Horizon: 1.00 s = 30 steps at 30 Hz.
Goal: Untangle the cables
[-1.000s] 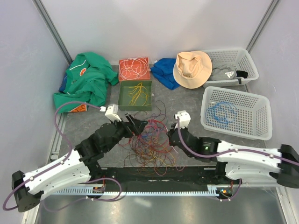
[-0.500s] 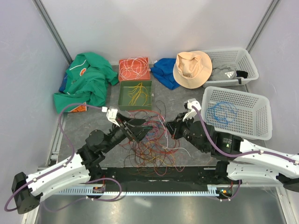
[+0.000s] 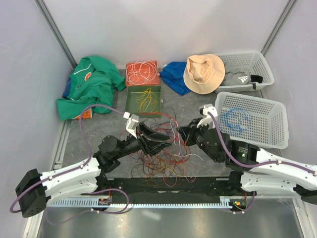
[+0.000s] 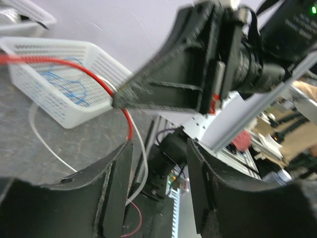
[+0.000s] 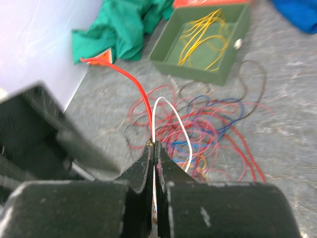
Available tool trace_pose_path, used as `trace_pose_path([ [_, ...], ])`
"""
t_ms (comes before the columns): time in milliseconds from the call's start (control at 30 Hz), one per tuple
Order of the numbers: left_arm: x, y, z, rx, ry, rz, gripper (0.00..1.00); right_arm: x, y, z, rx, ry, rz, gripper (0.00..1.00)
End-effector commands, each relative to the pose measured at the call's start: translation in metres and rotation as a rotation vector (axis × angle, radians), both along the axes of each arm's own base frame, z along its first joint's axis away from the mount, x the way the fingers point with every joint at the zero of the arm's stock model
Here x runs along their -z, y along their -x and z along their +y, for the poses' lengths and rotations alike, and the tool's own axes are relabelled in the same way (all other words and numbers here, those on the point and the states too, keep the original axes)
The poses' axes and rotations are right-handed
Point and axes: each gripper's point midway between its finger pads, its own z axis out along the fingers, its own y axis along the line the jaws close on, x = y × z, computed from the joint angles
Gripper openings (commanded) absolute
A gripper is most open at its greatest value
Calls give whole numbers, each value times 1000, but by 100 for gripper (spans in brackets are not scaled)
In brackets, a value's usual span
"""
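The cables (image 3: 161, 156) lie as a tangle of red, blue, orange and white strands on the grey table between my two arms. My right gripper (image 5: 154, 146) is shut on a red cable (image 5: 140, 94) and a white cable (image 5: 171, 111), lifted above the heap (image 5: 218, 134). In the top view this right gripper (image 3: 181, 133) hangs at the tangle's right edge. My left gripper (image 3: 166, 141) faces it closely. In the left wrist view the left gripper (image 4: 159, 144) has its jaws apart, and the red cable (image 4: 84, 67) and a white one (image 4: 143, 148) run down past its left finger (image 4: 116, 188).
A green tray (image 3: 128, 101) with yellow cables and an orange tray (image 3: 142, 73) with white ones stand behind the tangle. A white basket (image 3: 252, 97) holding a blue cable is on the right. Green cloth (image 3: 89, 87), blue cloth (image 3: 174, 74), a hat (image 3: 204, 73) and another basket (image 3: 245, 55) lie at the back.
My left arm has swung right toward the right gripper and its jaws have narrowed. The right gripper lifted up with its cables.
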Motion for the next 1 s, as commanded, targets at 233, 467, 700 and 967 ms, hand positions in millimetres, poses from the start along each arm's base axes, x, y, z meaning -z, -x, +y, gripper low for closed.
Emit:
trace_pose_path([
  [233,15,32,-5,98,13,-24,66,-7,-39,-6,145,19,-24,0],
  [467,37,20,-19,51,-51,14,73,-18,-36,9,93,-25,-22,0],
  [700,59,-11,-21,-102,-94,92,79,-24,-32,8,71,-55,-19,0],
  [967,63,-18,-39,-85,-125,94,81,-19,-29,11,52,-58,-7,0],
])
